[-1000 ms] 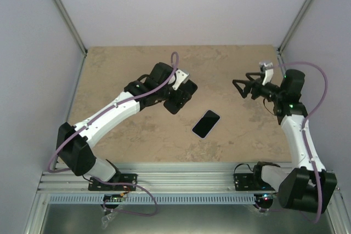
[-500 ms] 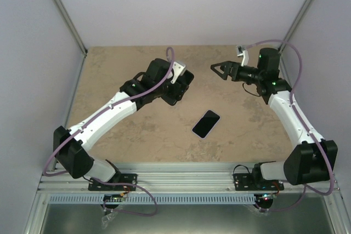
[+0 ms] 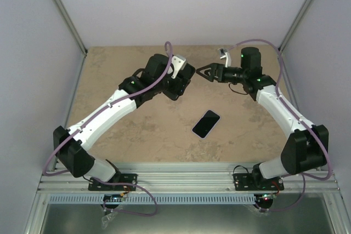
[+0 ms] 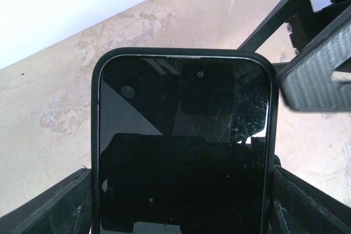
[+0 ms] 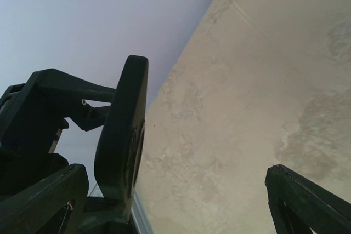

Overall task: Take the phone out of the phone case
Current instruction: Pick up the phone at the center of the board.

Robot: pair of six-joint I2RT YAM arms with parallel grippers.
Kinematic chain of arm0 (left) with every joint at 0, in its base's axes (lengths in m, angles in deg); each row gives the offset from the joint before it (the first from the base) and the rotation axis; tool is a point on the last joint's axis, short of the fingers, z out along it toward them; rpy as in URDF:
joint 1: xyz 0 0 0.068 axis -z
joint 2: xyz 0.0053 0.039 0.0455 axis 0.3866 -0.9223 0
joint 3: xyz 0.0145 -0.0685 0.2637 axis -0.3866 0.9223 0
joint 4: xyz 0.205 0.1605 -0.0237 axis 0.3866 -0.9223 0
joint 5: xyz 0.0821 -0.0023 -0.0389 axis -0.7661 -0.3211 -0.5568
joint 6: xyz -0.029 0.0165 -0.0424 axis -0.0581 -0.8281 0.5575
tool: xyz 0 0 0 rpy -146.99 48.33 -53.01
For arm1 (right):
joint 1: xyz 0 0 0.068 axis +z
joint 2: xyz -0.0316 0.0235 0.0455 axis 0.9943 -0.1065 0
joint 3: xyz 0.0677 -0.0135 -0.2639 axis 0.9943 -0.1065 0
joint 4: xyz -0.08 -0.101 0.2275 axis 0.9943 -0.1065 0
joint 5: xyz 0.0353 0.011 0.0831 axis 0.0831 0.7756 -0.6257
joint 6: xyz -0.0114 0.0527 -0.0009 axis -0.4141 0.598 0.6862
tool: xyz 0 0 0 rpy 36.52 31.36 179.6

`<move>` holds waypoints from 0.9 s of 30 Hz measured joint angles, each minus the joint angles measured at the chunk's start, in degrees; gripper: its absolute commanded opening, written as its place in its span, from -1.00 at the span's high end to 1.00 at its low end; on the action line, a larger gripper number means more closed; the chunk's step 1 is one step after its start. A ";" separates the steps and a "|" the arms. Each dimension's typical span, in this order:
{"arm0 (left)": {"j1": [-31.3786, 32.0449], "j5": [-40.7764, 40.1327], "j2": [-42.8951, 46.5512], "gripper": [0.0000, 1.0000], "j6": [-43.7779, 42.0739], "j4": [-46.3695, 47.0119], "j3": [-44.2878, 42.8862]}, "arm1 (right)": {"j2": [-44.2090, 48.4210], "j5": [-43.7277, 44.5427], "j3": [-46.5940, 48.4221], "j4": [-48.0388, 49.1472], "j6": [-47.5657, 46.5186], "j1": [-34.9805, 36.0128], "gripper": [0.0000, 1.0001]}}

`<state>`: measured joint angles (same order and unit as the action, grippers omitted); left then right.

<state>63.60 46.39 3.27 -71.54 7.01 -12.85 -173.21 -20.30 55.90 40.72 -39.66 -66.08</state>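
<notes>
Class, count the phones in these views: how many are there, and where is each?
2. One phone lies flat on the table between the arms. A cased phone is clamped in the left tool, raised close to the right tool. None seems hidden.

The flat stone-look table top [image 3: 109, 80] is beige with a cloudy, paler marble pattern. The rectangular phone with a glossy black screen [image 4: 184, 152] has a thin black rubber case [image 4: 186, 52] around it. The second flat phone on the table [image 3: 206, 123] is black with a pale edge. The jointed robot arms [image 3: 109, 110] are white with black joints and purple cables [image 3: 258, 40]. The black right gripper [image 3: 202, 73] has a pad [image 4: 321, 75] with a grey woven pattern.
</notes>
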 measured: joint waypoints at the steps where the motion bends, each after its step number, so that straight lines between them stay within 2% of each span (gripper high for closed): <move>1: 0.00 -0.02 -0.07 -0.09 0.00 -0.02 0.00 | -0.61 0.00 0.44 -0.02 -0.04 0.61 -0.74; 5: 0.00 -0.15 -0.24 -0.08 0.00 -0.02 0.00 | -2.64 -0.15 2.08 0.22 0.07 2.60 -0.52; 9: 0.00 -0.20 -0.72 -0.07 0.02 0.00 -0.07 | -4.57 -0.76 3.21 0.87 0.59 4.17 -0.21; 12: 0.00 -0.22 -1.64 -0.06 0.20 0.02 -0.17 | -5.75 -1.46 3.67 1.60 1.60 4.87 -0.09; 27: 0.02 -0.76 -2.91 -0.07 0.59 0.11 -0.66 | -6.95 -3.45 2.91 6.40 8.74 5.22 0.82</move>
<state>63.63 45.62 0.36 -70.95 7.12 -13.51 -180.16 -23.75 58.81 47.13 -30.92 -60.86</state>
